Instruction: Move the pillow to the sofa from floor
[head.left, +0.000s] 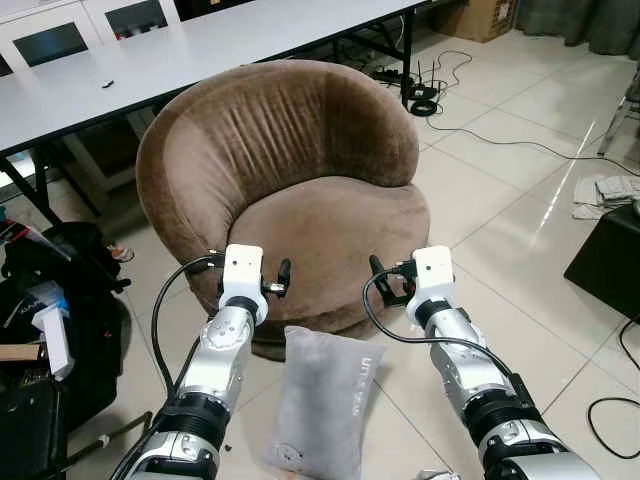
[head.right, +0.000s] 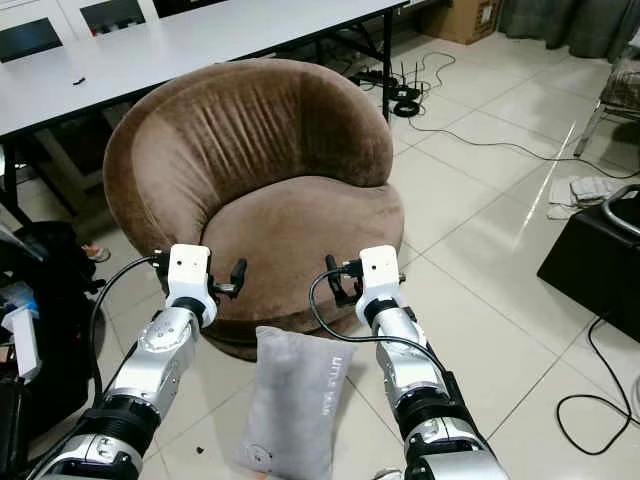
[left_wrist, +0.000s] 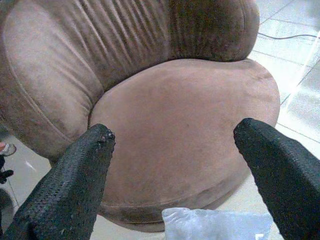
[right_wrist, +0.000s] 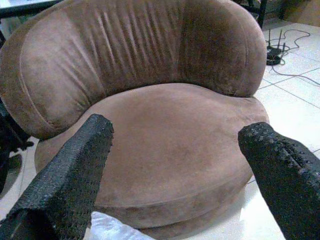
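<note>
A round brown velvety-cloth sofa (head.left: 300, 190) is showing a soft matt nap, creased along its back. A grey cloth pillow (head.left: 325, 400) is lying on glossy pale floor tiles (head.left: 500, 200) that are reflecting light. Rough, pebbled black fingers (left_wrist: 75, 185) are contrasting with smooth silver metal arms (head.left: 225, 350).

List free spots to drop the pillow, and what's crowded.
Free: the sofa seat, bare between backrest and front edge. Open floor tiles to its right. Crowded: black bags left of the sofa; pillow lies on the floor between both open grippers.
</note>
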